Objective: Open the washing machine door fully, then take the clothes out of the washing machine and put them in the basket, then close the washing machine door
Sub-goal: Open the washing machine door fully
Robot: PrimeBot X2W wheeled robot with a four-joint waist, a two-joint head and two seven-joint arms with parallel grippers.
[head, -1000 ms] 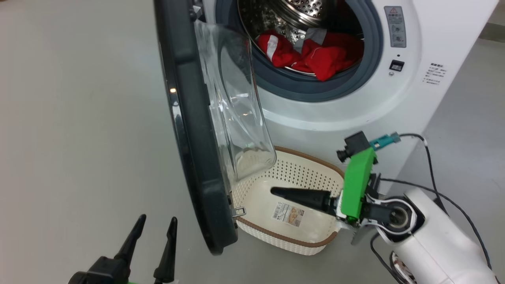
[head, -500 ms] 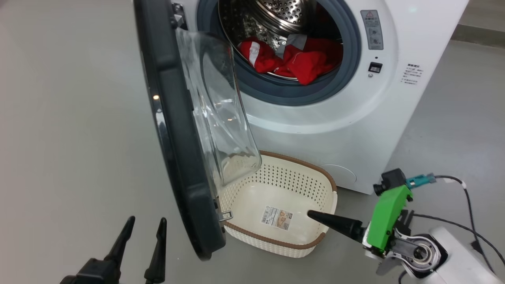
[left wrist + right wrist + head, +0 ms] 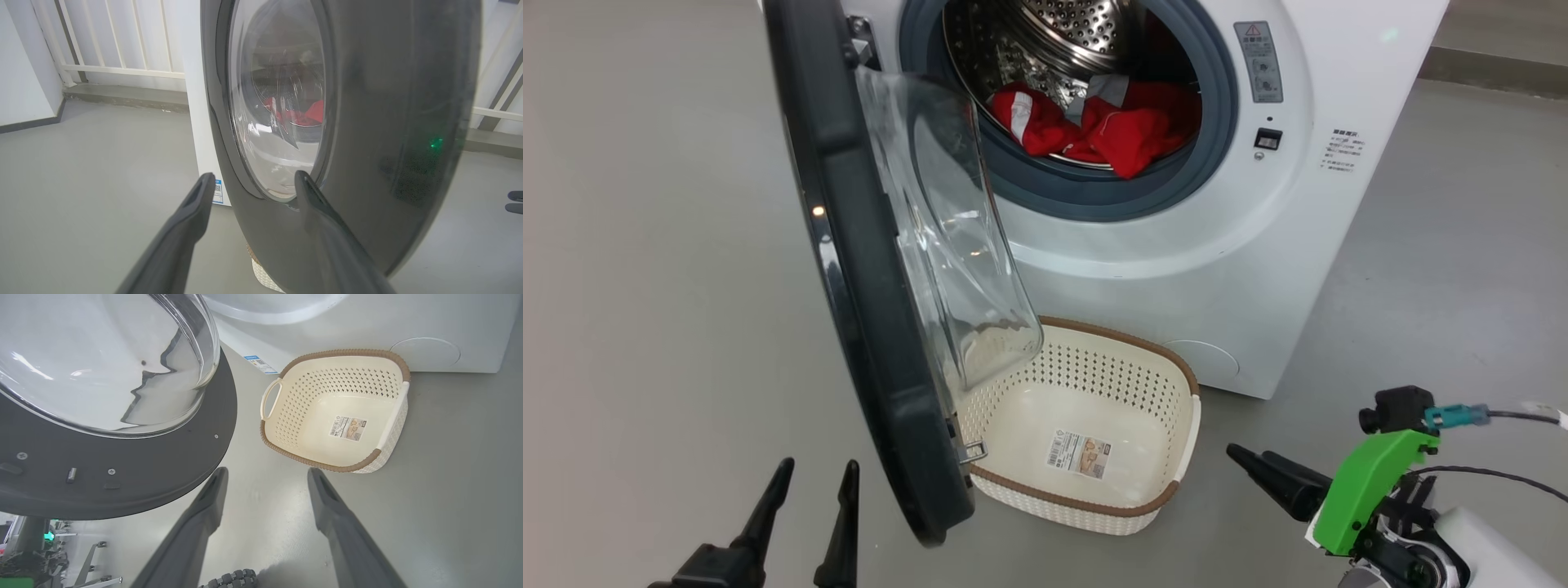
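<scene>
Got the washing machine door (image 3: pixel 866 269) swung out, red clothes (image 3: pixel 1094 126) inside the washing machine (image 3: pixel 1241 245), basket (image 3: pixel 1112 331) on the floor (image 3: pixel 645 245) under the door glass, left gripper (image 3: pixel 817 467) and right gripper (image 3: pixel 267 472) both spread apart, empty

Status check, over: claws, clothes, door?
Left claw open, empty, beside door. Right claw open, empty, near basket. Clothes in washing machine drum. Door stands open beside basket.

My right gripper (image 3: pixel 1245 457) is black, long and tapered, ahead of a green bracket (image 3: pixel 1368 490); atop that bracket I see a black camera (image 3: pixel 1393 408), teal plug (image 3: pixel 1455 416), black cable (image 3: pixel 1511 416).
</scene>
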